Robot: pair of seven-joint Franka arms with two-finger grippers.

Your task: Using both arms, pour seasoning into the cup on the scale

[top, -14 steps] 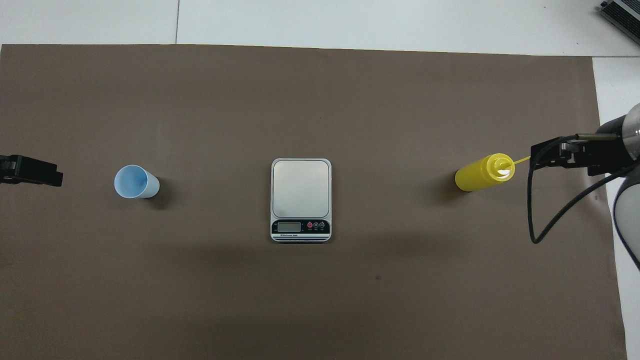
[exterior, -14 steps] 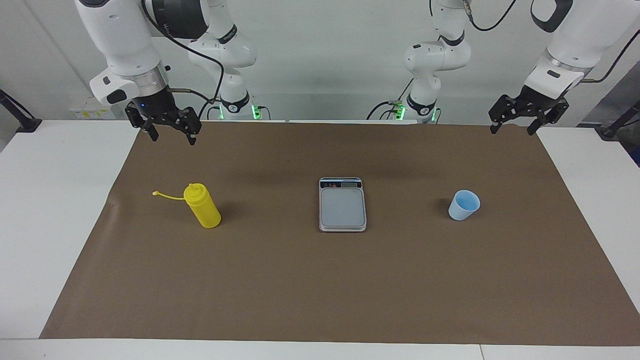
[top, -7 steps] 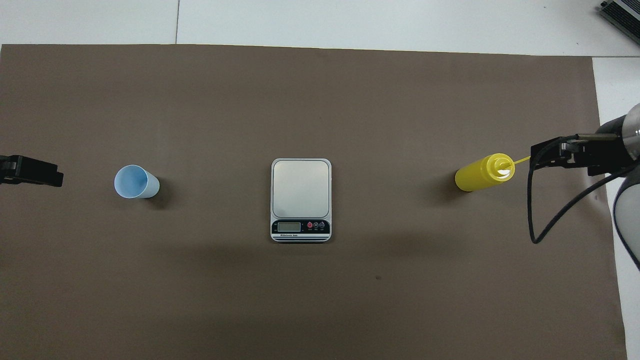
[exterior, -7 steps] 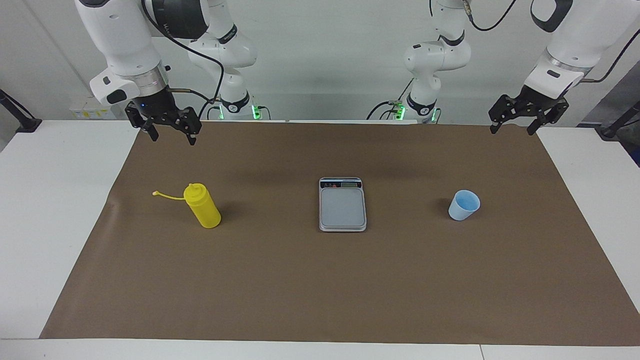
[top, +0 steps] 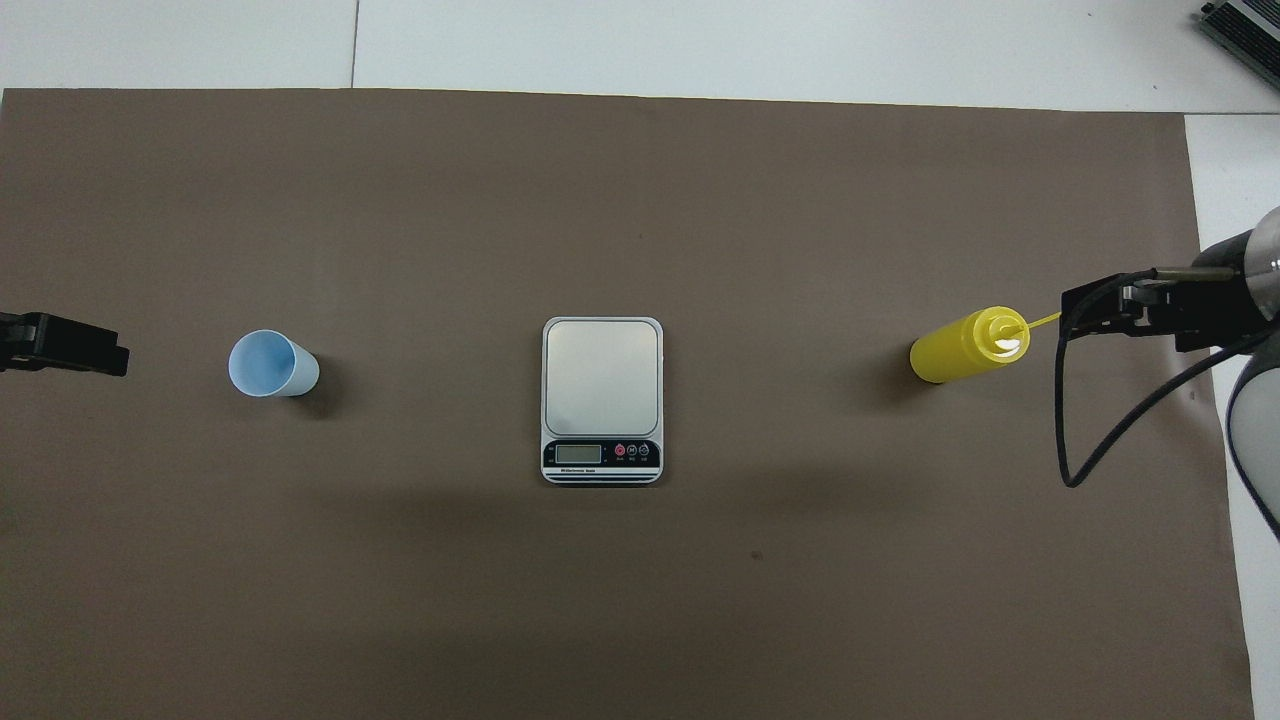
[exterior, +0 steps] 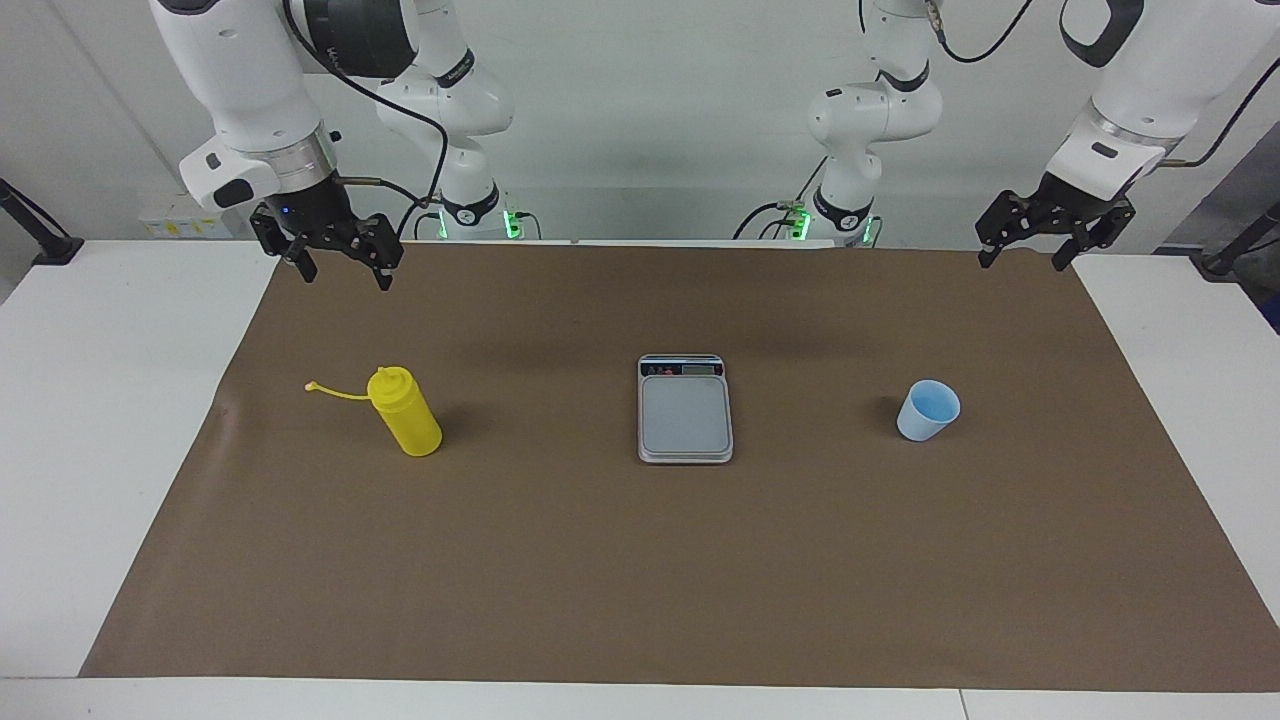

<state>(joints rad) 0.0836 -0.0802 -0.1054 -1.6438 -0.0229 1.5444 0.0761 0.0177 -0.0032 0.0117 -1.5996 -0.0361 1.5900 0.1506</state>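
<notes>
- The left gripper (top: 62, 343) is cut off by the overhead view's edge; only a black end of it shows.
- The right gripper (top: 1150, 305) shows in the overhead view only as a dark side-on shape, its arm cut by the frame edge.
- The seasoning (top: 968, 344) has a cap strap that runs under the right gripper there, so its end is hidden.
- The scale (top: 601, 400) has a display and buttons too small to read.
- Both arms' upper links leave the facing view at the top.
</notes>
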